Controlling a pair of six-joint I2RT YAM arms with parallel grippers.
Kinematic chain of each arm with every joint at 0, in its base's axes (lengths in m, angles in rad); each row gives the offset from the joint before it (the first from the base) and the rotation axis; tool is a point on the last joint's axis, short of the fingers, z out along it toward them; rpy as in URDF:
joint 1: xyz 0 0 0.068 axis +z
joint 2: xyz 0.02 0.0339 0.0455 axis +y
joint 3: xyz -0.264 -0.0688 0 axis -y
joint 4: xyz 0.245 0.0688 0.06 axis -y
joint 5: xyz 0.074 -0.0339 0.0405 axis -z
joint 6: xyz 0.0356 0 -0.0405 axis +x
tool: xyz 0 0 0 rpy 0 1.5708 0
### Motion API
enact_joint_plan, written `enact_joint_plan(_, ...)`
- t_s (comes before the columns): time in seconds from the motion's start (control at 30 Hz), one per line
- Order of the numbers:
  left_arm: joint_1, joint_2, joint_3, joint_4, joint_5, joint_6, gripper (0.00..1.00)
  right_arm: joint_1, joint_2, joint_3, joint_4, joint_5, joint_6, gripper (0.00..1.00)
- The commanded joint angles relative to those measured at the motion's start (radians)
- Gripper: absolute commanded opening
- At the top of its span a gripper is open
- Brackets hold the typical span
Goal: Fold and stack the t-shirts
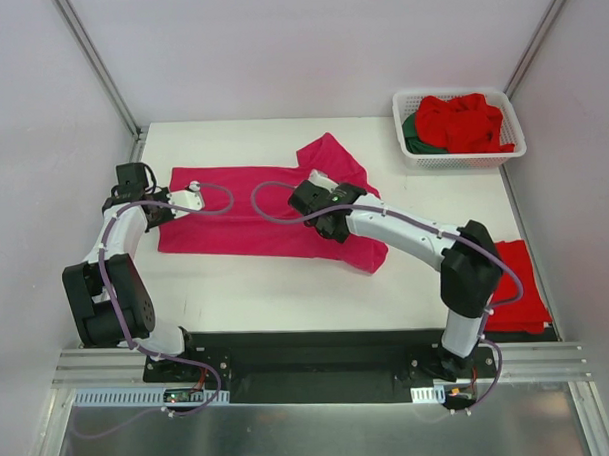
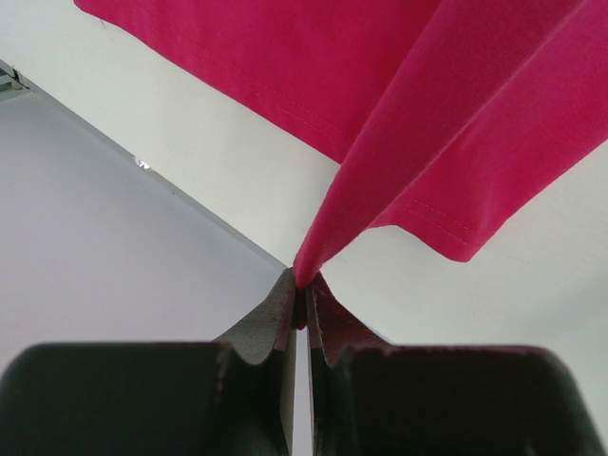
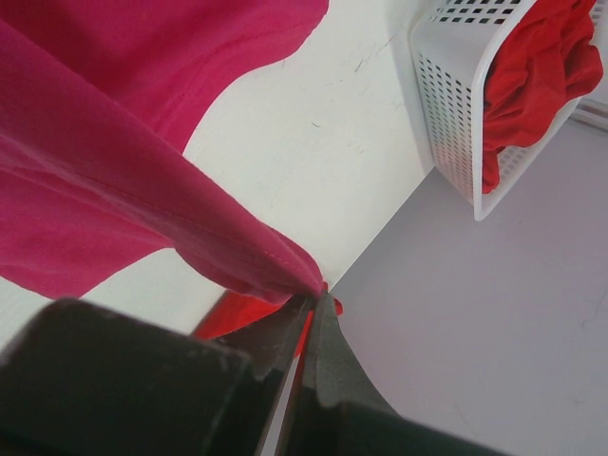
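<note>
A magenta-pink t-shirt [image 1: 249, 220] lies partly folded across the middle of the table, one sleeve [image 1: 332, 157] spread toward the back. My left gripper [image 1: 193, 192] is shut on its left edge; in the left wrist view the cloth [image 2: 456, 114] rises in a pinched fold out of the shut gripper [image 2: 302, 285]. My right gripper [image 1: 321, 187] is shut on the shirt near its right shoulder; in the right wrist view the hem [image 3: 114, 171] runs into the tips of the gripper [image 3: 318, 293]. More red t-shirts [image 1: 466, 122] and a dark green one [image 1: 411, 132] are heaped in the basket.
The white slotted basket [image 1: 460, 159] stands at the back right corner and also shows in the right wrist view as a white basket [image 3: 446, 95]. A folded red t-shirt [image 1: 516, 281] lies at the table's right edge beside the right arm. Walls close in left and right.
</note>
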Motion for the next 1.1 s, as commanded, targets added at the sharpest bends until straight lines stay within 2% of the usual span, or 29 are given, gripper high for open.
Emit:
enact_joint_plan(0.0,0.001,-0.008,-0.011,0.005,-0.026,0.001,0.00,-0.011,0.019,0.035,0.045,0.027,-0.055,0.01)
enact_joint_plan(1.07,0.021,0.001,-0.014,0.010,-0.046,0.005,0.00,-0.073,0.106,0.122,0.162,0.048,-0.187,0.01)
